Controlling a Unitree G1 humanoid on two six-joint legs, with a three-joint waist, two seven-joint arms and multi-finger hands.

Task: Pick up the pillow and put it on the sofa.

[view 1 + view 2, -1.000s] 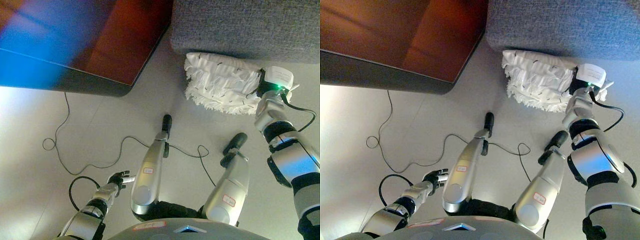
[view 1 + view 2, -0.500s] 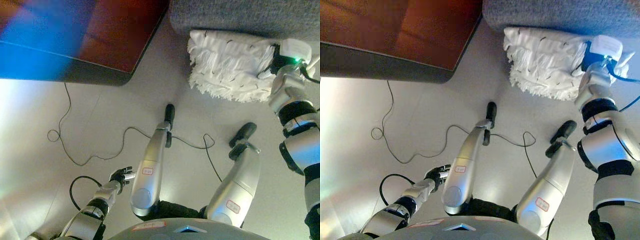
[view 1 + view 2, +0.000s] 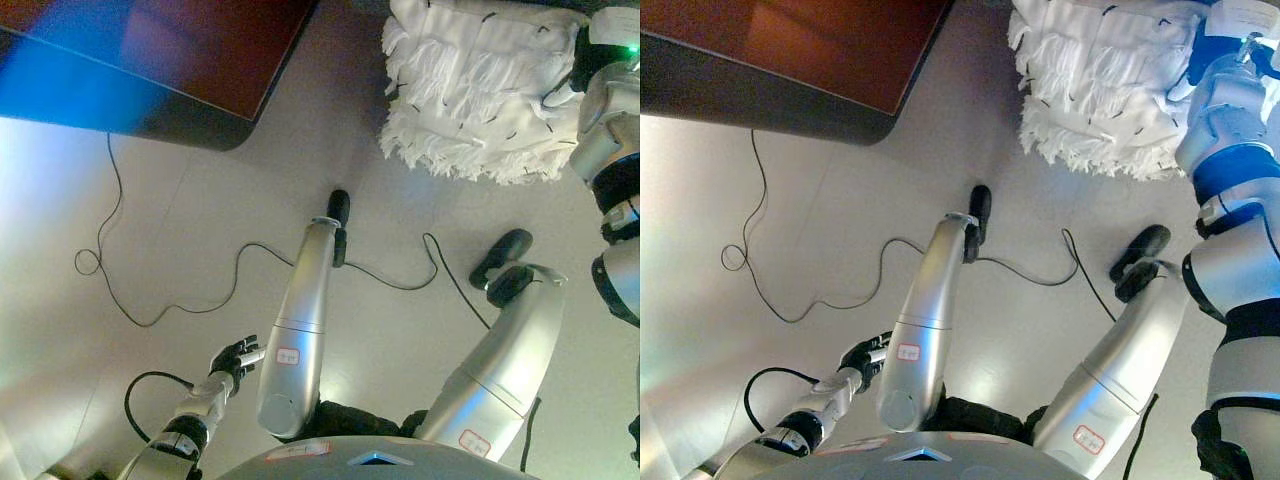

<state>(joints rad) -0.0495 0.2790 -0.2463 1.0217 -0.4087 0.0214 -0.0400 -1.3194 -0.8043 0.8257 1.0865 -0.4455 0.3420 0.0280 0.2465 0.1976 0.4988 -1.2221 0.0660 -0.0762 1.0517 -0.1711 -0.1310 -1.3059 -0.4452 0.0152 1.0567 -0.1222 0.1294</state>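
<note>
Upper right of the frame: the pillow (image 3: 480,85), white and fringed, with the right hand (image 3: 585,70) against its right edge. The fingers are hidden behind the fabric, so whether they grip it cannot be told; the raised forearm suggests a side hold meant for lifting. The sofa's edge shows at the top, behind the pillow, so the placing step is judged not yet done. Lower left: the left hand (image 3: 232,355) hangs low with fingers loosely spread, holding nothing, apparently kept clear for balance. Upper left: a dark red table (image 3: 200,60) above the pale floor (image 3: 150,230).
</note>
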